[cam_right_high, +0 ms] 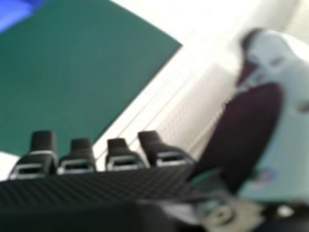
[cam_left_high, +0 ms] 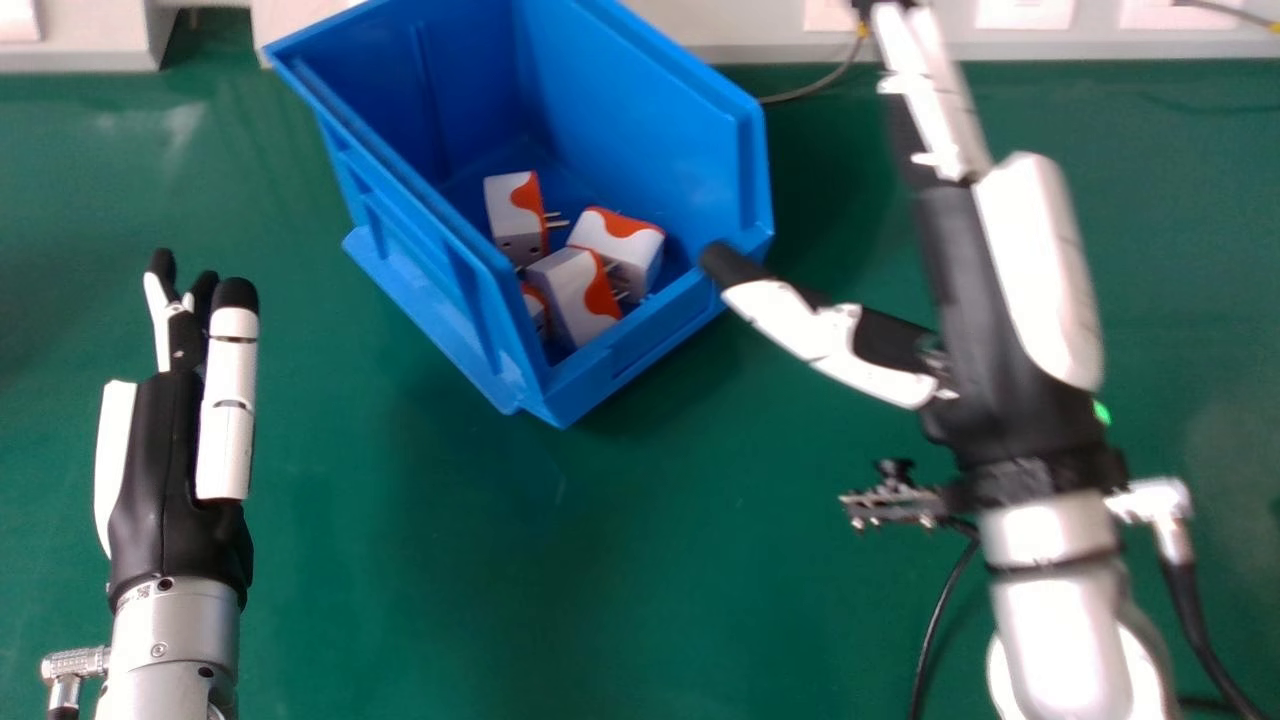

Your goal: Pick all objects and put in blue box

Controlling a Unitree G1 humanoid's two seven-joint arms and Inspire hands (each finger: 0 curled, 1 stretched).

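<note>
The blue box (cam_left_high: pixel 640 110) stands on the green table in the head view, with several white and orange plug adapters (cam_left_high: pixel 575 295) lying inside near its low front edge. My right hand (cam_left_high: pixel 1000 290) is just right of the box, open and holding nothing, its thumb tip close to the box's front right corner. In the right hand view, my right hand (cam_right_high: pixel 120 186) has its fingers straight and its thumb apart. My left hand (cam_left_high: pixel 175 450) is left of the box over the table, open with straight fingers and holding nothing.
A corner of the blue box (cam_right_high: pixel 14 12) shows in the right hand view. A pale wall or panel with sockets (cam_left_high: pixel 1025 12) runs along the table's back edge, and a thin cable (cam_left_high: pixel 815 85) lies behind the box.
</note>
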